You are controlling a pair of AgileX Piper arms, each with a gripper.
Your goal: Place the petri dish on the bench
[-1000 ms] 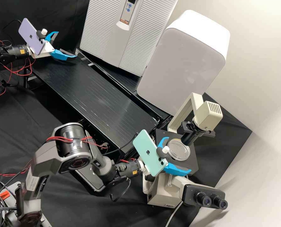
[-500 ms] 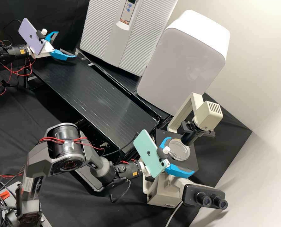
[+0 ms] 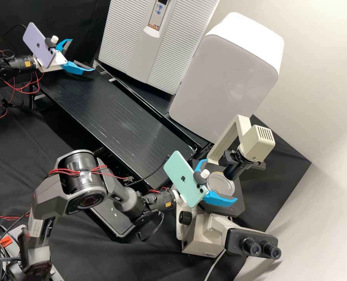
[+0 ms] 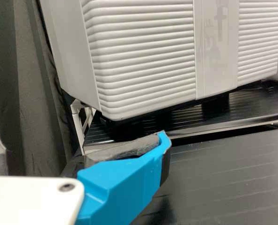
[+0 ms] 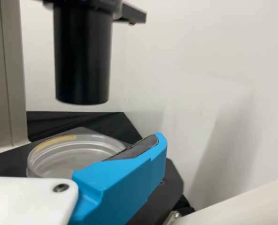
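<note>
We see the petri dish (image 3: 222, 185) round, clear and shallow, yellowish strip (image 5: 57, 141) along its rim, flat on the microscope's black stage (image 3: 236, 207). Right gripper (image 3: 220, 181) is at the dish, fingers wide apart. Left gripper (image 3: 82, 55) is wide too, near the bench (image 3: 115, 113).

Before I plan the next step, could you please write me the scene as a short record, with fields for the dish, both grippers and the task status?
dish: clear round petri dish
dish location: on the dark stage of the microscope
right gripper: at the dish, jaws open; contact cannot be told
left gripper: over the far-left end of the black bench, jaws open, holding nothing
task status: dish not yet on the bench
</note>
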